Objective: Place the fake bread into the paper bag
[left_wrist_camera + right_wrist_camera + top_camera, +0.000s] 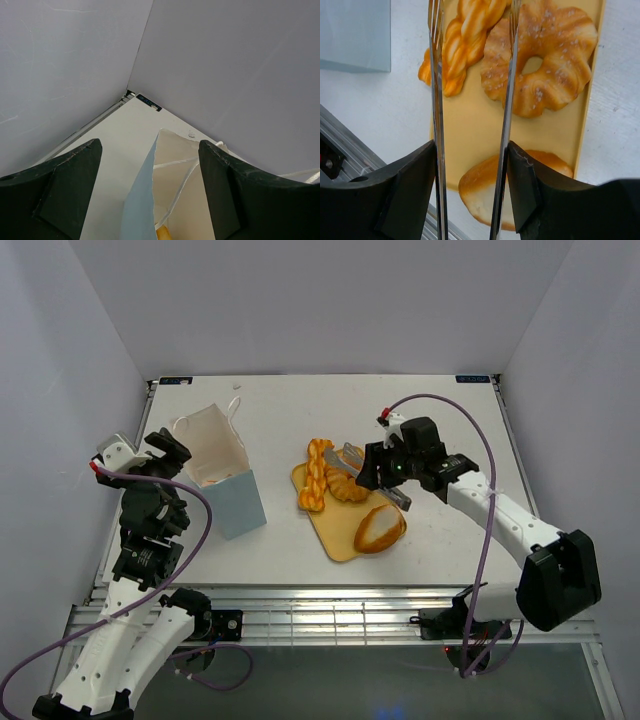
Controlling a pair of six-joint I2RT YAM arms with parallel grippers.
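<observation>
While the left gripper (150, 165) is hovering with its jaws spread wide beside the boxy white-and-pale-blue paper bag (137, 210) near the white table's (400, 400) left edge, the right gripper (470, 150) is clamping slim metal tongs (437, 100) over the flat yellow tray (470, 130), where a glossy braided twist (465, 40), sugared ring doughnut (565, 50) and oval roll (475, 195) are lying.

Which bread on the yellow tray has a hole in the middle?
The sugary ring, lying beside the braided twist. The twist and the oval roll are solid, with no hole.
</observation>
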